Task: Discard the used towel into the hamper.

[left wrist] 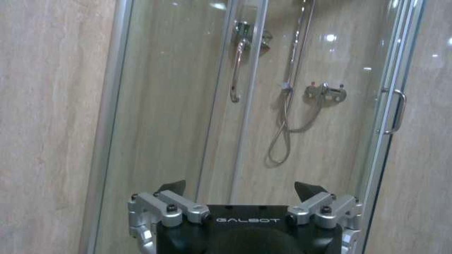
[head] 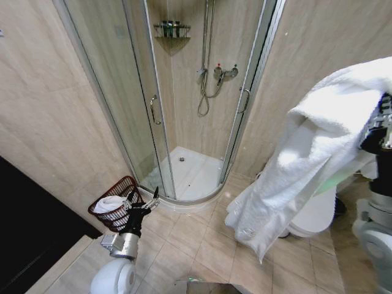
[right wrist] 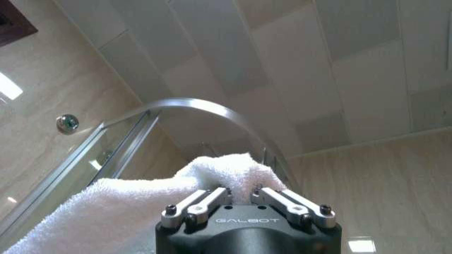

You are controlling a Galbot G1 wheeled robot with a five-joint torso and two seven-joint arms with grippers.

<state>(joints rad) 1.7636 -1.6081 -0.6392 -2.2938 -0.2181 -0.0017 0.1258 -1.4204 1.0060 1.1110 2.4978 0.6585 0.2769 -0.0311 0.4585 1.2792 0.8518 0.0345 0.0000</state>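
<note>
Right tool [right wrist: 240,197]: clamped on a fold of the white towel [head: 306,159], held high at the right.
Left tool [left wrist: 240,193]: open, empty, held well above the floor.
Hamper: on the floor [head: 202,245] by the shower door, already holding white cloth.
Doing it well: carry the towel well across, trailing end over the rim before release.
Views: the head view shows the hamper; the right wrist view shows the grip.

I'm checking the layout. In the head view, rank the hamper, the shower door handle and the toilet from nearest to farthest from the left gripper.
From the left gripper:
1. Hamper, right beside it in the view, by the wall.
2. Shower door handle, up on the glass door behind.
3. Toilet, across the floor on the right, beneath the towel.
</note>
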